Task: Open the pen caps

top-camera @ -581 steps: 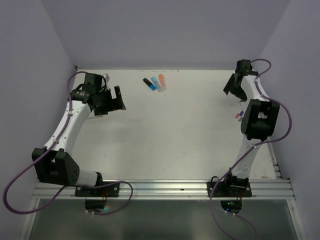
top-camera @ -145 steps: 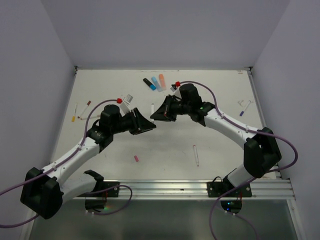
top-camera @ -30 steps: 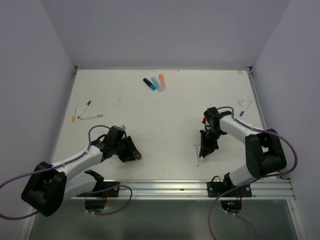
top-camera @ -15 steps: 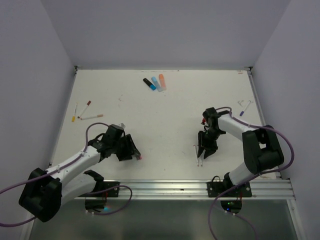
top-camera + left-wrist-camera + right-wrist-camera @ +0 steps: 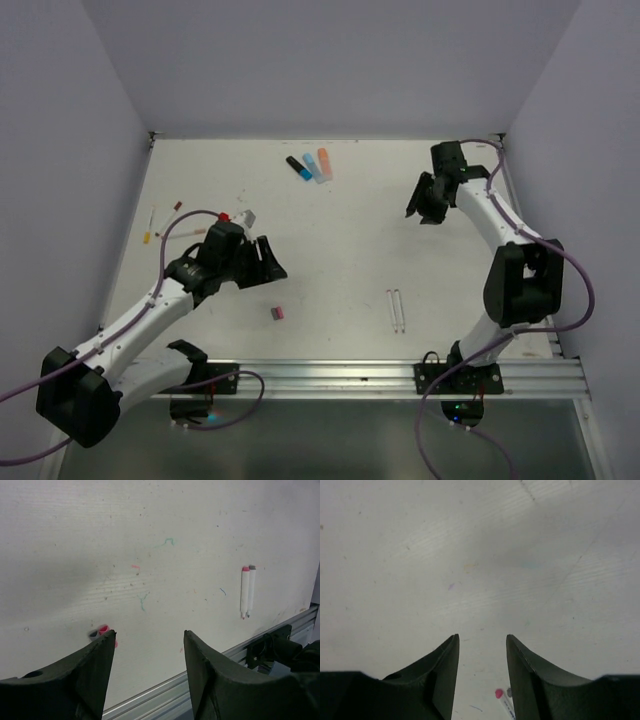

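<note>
The white worktop [image 5: 340, 240], flecked with small teal, pink and blue ink marks, is sitting inside a booth of plain lavender walls [image 5: 320, 60]. A ribbed aluminium rail [image 5: 330, 378] is running along its near edge. 2 tiny plastic pen caps [image 5: 277, 313], 1 pink and 1 dark, are lying together close to the near edge, left of centre. The left gripper [image 5: 270, 262] is hanging just beyond them, fingers spread and grasping nothing. 2 thin white pen barrels [image 5: 397, 310] are lying side by side near the near edge, right of centre. The right gripper [image 5: 425, 208] is hovering towards the far right corner, released and empty. 3 thick markers [image 5: 308, 166], black, blue and salmon, are resting by the far edge. A few slim pens [image 5: 165, 222] are lying by the left edge.
</note>
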### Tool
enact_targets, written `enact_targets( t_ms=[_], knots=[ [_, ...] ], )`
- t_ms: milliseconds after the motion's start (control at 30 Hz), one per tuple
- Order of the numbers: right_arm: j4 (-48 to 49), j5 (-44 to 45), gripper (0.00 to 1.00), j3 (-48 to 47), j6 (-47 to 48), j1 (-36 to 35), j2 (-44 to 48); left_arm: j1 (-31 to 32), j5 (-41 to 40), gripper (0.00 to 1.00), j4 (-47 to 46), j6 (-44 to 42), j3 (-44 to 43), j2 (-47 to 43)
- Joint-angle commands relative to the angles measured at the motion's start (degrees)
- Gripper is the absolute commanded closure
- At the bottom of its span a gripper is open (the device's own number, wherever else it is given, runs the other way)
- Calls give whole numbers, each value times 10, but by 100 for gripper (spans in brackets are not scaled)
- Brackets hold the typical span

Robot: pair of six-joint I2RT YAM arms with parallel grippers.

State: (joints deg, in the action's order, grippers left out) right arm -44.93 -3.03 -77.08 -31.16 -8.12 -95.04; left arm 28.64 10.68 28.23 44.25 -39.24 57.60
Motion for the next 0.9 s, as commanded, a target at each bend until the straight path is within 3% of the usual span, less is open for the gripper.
enact_targets(
  t_ms=[0,267,467,867],
  knots=[
    [55,125,54,-50,-52,26,-60,3,7,40,-40,-33,-9,-4],
    [45,217,53,-170,-61,125,-175,3,43,37,-110,-58,21,6],
    [73,219,53,-117,-70,194,-174,1,72,36,-125,-89,5,49],
    [114,264,57,-67,-22,201,-198,-12,127,36,-133,-128,-30,113]
  ],
)
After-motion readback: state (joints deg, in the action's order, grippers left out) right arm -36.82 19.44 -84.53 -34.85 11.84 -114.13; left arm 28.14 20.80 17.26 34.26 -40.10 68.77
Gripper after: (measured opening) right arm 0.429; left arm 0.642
